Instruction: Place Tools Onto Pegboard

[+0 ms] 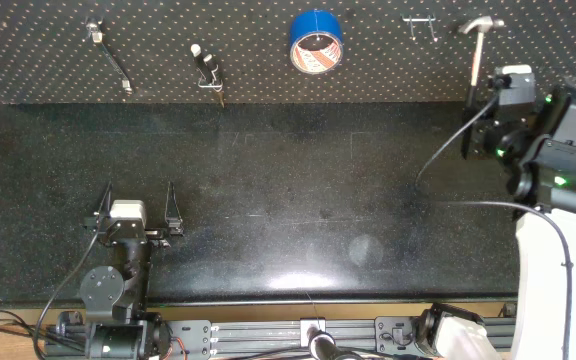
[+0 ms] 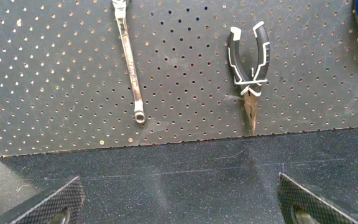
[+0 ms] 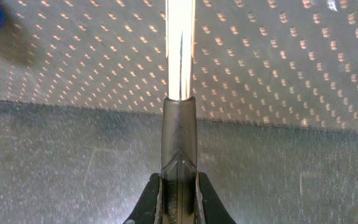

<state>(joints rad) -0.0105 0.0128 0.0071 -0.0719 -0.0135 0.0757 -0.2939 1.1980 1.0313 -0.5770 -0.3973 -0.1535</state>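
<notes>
A hammer (image 1: pixel 477 48) with a chrome shaft (image 3: pixel 180 46) and black grip (image 3: pixel 178 140) stands head-up against the pegboard (image 1: pixel 388 75) at the far right. My right gripper (image 3: pixel 178 198) is shut on the lower end of its grip; in the top view that gripper (image 1: pixel 490 105) is by the board's lower edge. On the board hang a wrench (image 2: pixel 130 59), black-handled pliers (image 2: pixel 248 68) and a blue tape roll (image 1: pixel 316 43). My left gripper (image 1: pixel 138 205) is held open well above the table at the near left, with nothing between its fingers (image 2: pixel 51 202).
Bare metal hooks (image 1: pixel 421 28) stick out of the pegboard just left of the hammer head. The black tabletop (image 1: pixel 298 190) spreads between the two arms. A black cable (image 1: pixel 453 150) loops off the right arm.
</notes>
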